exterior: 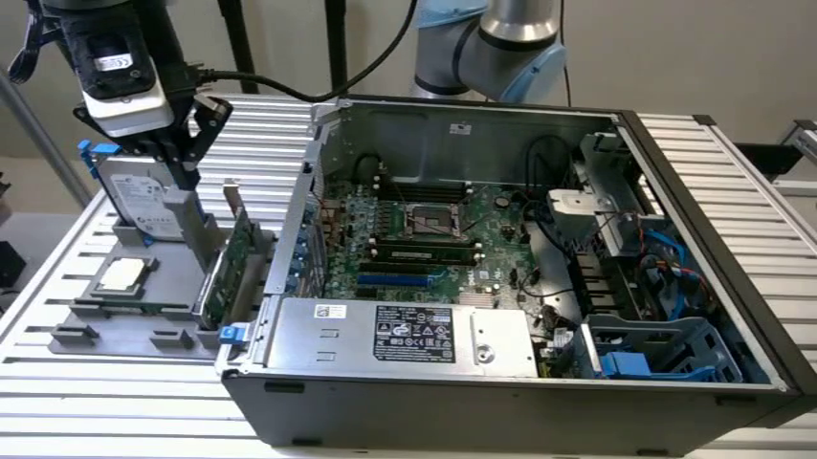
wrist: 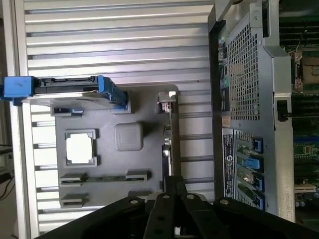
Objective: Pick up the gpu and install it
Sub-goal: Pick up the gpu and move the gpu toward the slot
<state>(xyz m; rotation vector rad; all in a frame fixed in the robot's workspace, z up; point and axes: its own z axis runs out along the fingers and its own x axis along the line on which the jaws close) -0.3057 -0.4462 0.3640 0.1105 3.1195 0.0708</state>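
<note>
The gpu [exterior: 230, 273] stands on edge in a slot of the grey holder tray [exterior: 96, 325], just outside the open computer case [exterior: 511, 249]. Its green board faces the case and its silver end bracket [exterior: 233, 199] points up. In the wrist view the gpu [wrist: 169, 142] appears edge-on as a thin strip. My gripper [exterior: 191, 177] hangs above the tray, a little higher than the bracket and toward the exterior view's left of it, touching nothing. Its black fingers [wrist: 167, 185] meet at the tips, so my gripper [wrist: 172, 183] is shut and holds nothing.
A silver hard drive with a blue frame [exterior: 141, 196] stands upright at the tray's back, close beside my gripper. A small square silver chip [exterior: 121, 275] lies in a tray pocket. Inside the case sit the motherboard [exterior: 422, 229] and a power supply [exterior: 408, 335].
</note>
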